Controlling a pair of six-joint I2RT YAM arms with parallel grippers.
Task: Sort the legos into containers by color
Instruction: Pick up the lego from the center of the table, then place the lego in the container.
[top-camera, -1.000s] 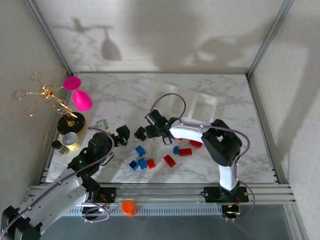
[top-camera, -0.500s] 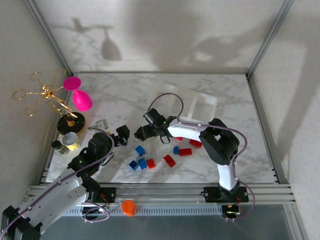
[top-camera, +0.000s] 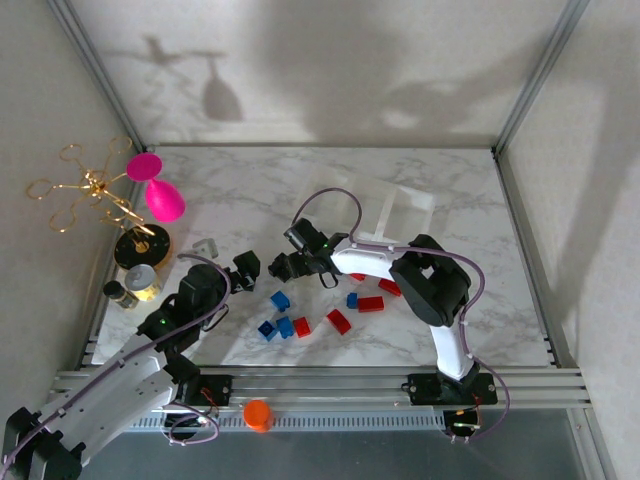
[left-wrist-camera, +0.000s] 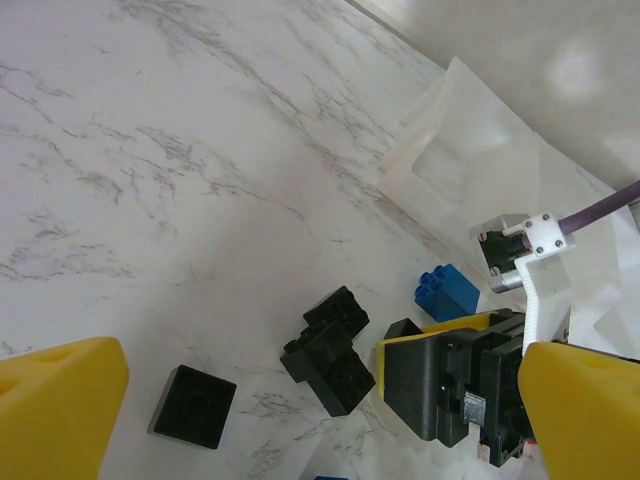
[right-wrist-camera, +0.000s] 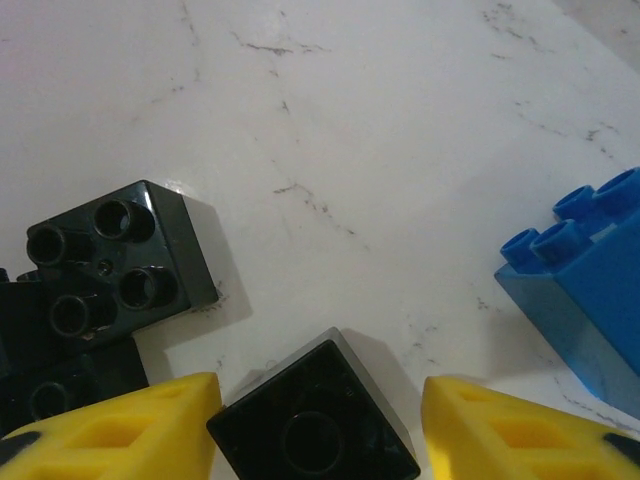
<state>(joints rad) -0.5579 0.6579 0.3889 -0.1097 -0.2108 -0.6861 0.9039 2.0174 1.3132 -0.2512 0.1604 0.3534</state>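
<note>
Between the yellow fingers of my right gripper (right-wrist-camera: 320, 400) lies a black square lego (right-wrist-camera: 315, 432), hollow side up. The left finger touches its corner and the right finger stands apart, and the gripper is closing. Beside it sit a studded black lego (right-wrist-camera: 120, 260) and a blue lego (right-wrist-camera: 585, 290). My left gripper (left-wrist-camera: 320, 400) is wide open above a black lego cluster (left-wrist-camera: 335, 350) and a loose black lego (left-wrist-camera: 193, 405). Red and blue legos (top-camera: 302, 327) lie scattered near the front. The white tray of containers (top-camera: 405, 212) stands behind the right arm.
A gold wire stand (top-camera: 95, 190) with a pink goblet (top-camera: 160, 197) stands at the left edge, with small jars (top-camera: 138, 282) below it. A small pale block (top-camera: 205, 247) lies nearby. An orange knob (top-camera: 258, 413) sits on the front rail.
My right gripper shifted slightly left toward the black legos and its jaws narrowed around a black one. The left arm stayed put.
</note>
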